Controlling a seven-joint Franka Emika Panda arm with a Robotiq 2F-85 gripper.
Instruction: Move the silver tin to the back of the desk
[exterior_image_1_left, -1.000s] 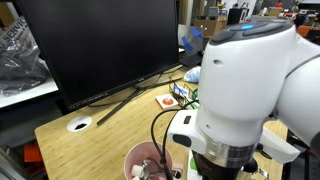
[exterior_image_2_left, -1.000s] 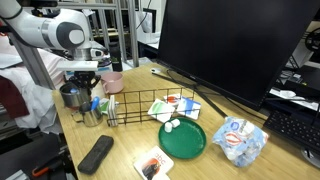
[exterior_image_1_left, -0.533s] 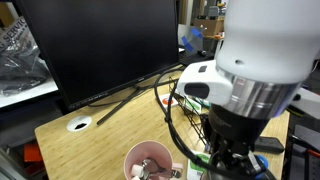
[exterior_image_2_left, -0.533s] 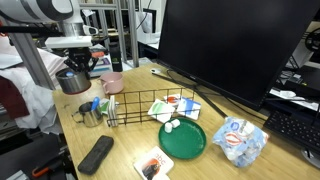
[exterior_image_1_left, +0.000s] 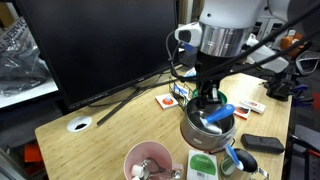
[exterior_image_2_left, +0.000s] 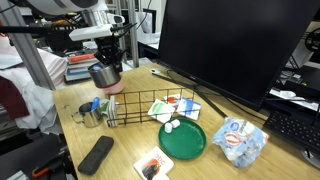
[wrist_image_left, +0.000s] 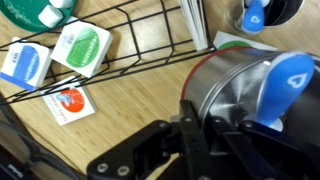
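The silver tin (exterior_image_1_left: 203, 128) hangs in the air above the desk (exterior_image_1_left: 100, 140), clamped by its rim in my shut gripper (exterior_image_1_left: 208, 103). In an exterior view the tin (exterior_image_2_left: 103, 76) and gripper (exterior_image_2_left: 107, 62) are beside the pink cup (exterior_image_2_left: 114, 84), near the wire rack's end. In the wrist view the tin (wrist_image_left: 235, 95) fills the right side with a blue piece (wrist_image_left: 290, 85) inside it, and a finger of the gripper (wrist_image_left: 190, 125) sits on each side of its wall.
The pink cup (exterior_image_1_left: 148, 160) stands near the desk's front. A wire rack (exterior_image_2_left: 150, 105), green dish (exterior_image_2_left: 182, 140), small metal cup (exterior_image_2_left: 90, 115), black case (exterior_image_2_left: 96, 153) and plastic bag (exterior_image_2_left: 240, 138) are on the desk. A large monitor (exterior_image_1_left: 95, 45) stands at the back; the cable hole (exterior_image_1_left: 79, 124) is beside its stand.
The arm has lifted the tin off the desk and carried it up and sideways, from the desk's front edge to above the desk by the rack's end, beside the pink cup.
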